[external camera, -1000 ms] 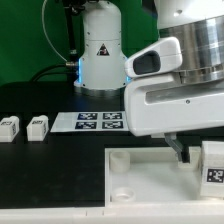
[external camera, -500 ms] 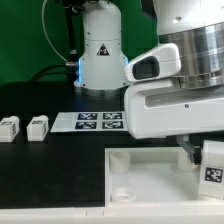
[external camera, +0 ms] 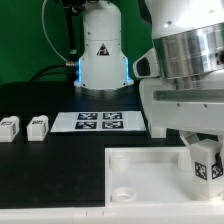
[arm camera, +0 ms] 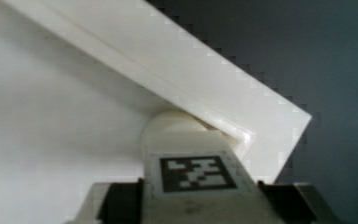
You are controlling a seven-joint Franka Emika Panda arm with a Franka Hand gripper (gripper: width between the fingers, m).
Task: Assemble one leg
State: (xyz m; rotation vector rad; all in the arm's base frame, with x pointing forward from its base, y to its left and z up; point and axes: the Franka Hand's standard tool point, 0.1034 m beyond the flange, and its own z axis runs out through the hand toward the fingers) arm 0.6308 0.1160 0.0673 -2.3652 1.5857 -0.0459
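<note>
My gripper (external camera: 205,160) is shut on a white leg (external camera: 207,163) with a black-and-white tag, at the exterior view's right. It holds the leg over the near right corner of the large white square panel (external camera: 140,170). In the wrist view the leg (arm camera: 194,160) sits between my fingers (arm camera: 115,202), its round end against the panel's raised rim (arm camera: 211,90) near a corner. Two more legs (external camera: 9,126) (external camera: 38,126) lie on the black table at the left. The corner socket under the held leg is hidden.
The marker board (external camera: 98,121) lies flat behind the panel. The white robot base (external camera: 100,50) stands at the back. A round socket (external camera: 122,193) shows in the panel's near left corner. My arm's bulky white body fills the upper right.
My wrist has turned and shifted: the white housing swung away from the left. The held leg moved slightly left and up, and now stands over the panel's corner.
</note>
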